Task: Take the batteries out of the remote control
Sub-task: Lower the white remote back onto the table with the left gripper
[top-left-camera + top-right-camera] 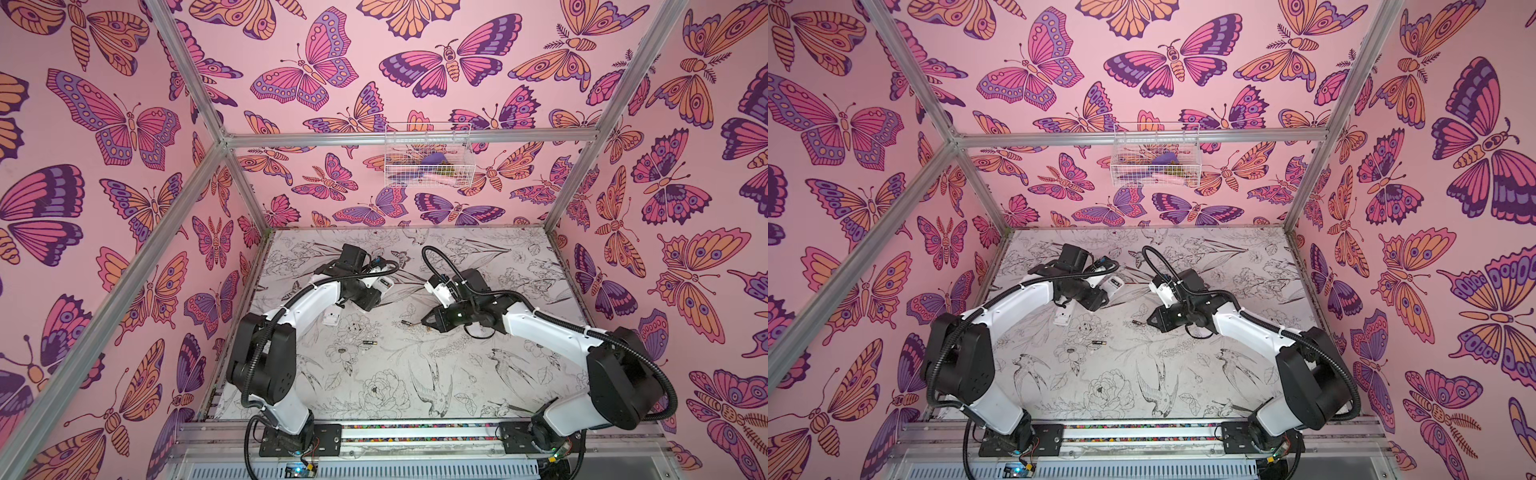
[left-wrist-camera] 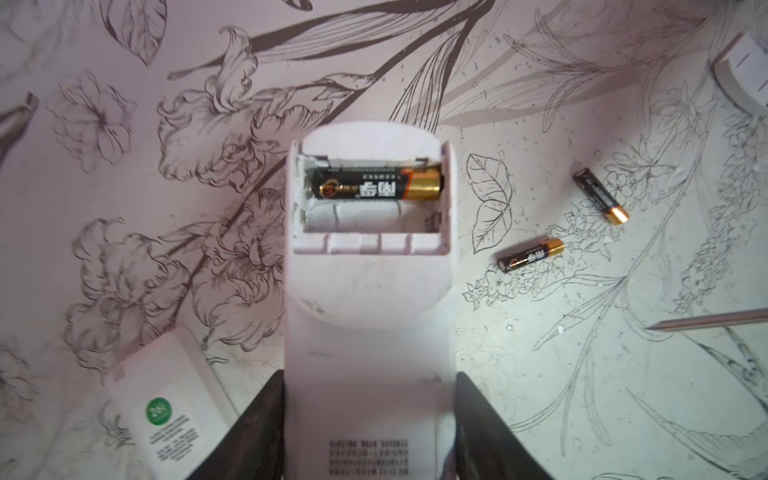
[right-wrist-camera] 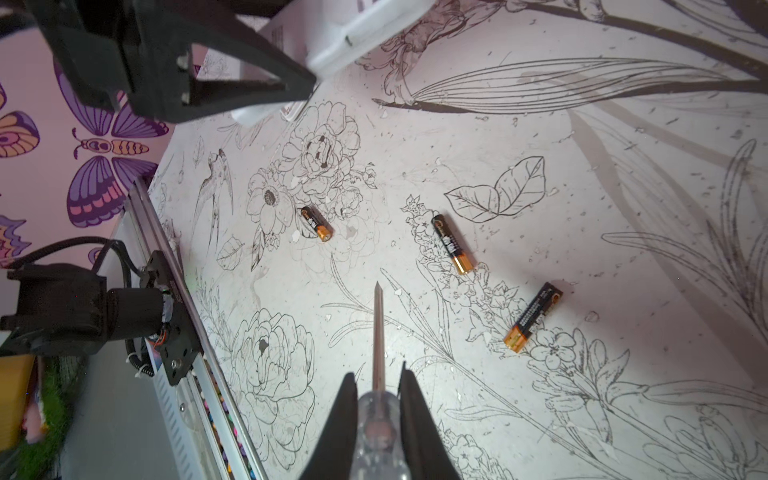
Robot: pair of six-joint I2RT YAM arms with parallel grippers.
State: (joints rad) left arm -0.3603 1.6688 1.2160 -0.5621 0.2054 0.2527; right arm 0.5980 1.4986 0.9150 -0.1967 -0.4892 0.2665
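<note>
White arm links (image 1: 305,305), black joints (image 1: 270,361), ribbed black cables (image 1: 672,392)

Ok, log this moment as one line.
left gripper: shut on remote | right gripper: shut on screwdriver | compartment: open, one battery inside | table: three batteries loose

Three loose batteries (image 3: 452,244) on the floral table (image 3: 582,124), right hand (image 3: 377,374) tight on a clear-handled screwdriver (image 3: 377,332).
</note>
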